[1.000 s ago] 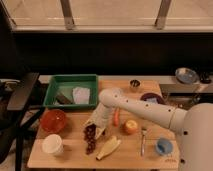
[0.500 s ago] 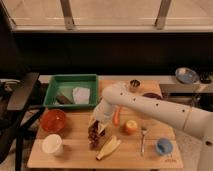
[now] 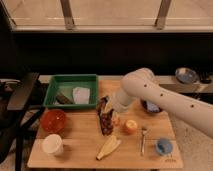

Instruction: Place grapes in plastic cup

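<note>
Camera view, and we're over the pale wooden bench [image 3: 80,156], flat boards with a matte grain. A smooth white arm [image 3: 145,91], rounded like a tube, reaches in from the right and dips to the middle; its far end is cut off by the frame edge. At its tip the pale gripper [image 3: 105,106] is pinched closed on the top end of the grapes [image 3: 106,125], a long knobbly bunch of dark reddish beads at mid-bench, just left of a round orange fruit [image 3: 130,126]. Does the bunch's lower end rest on the wood or hang clear? Can't tell. The gripper is paler than the dark fruit. The plastic cup [image 3: 163,146], short, round and light blue, sits well apart near the front right corner. A pale yellow banana [image 3: 109,147] curves just below the bunch; a glossy red bowl [image 3: 53,120] and cream mug [image 3: 52,144] are at left, with a green rectangular tray [image 3: 50,93] behind them
</note>
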